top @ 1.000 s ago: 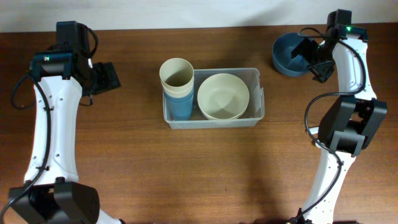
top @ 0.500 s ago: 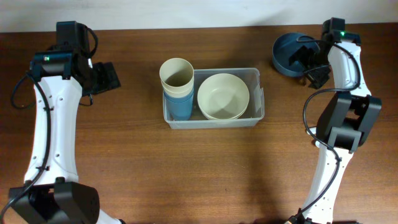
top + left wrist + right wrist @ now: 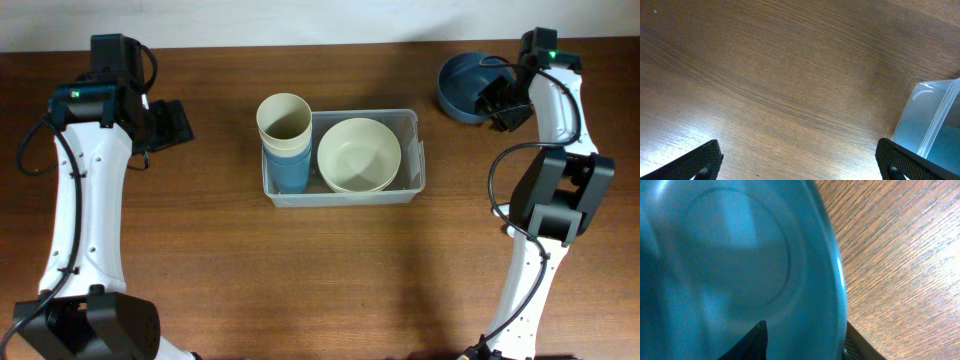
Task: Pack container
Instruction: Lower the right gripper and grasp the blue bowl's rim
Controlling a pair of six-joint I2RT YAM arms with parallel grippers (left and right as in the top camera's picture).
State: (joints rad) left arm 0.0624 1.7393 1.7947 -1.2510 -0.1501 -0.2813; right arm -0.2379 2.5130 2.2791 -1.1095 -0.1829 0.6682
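One container (image 3: 342,197) mid-table holds one cream bowl (image 3: 359,154) and one cup stack (image 3: 284,120); one blue bowl (image 3: 460,86) sits right. My left gripper (image 3: 802,166) gapes. The right wrist view shows my right gripper (image 3: 497,101) with fingers (image 3: 756,338) straddling the bowl's rim; whether they are clenched, I cannot tell.

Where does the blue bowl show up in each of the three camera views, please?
Overhead: the blue bowl sits at the top right, near the table's far edge.
Left wrist: not in it; only a corner of the container shows at the right edge.
Right wrist: the blue bowl fills most of the picture, from the left side.
Shared landmark: the wooden table, seen in all three views.
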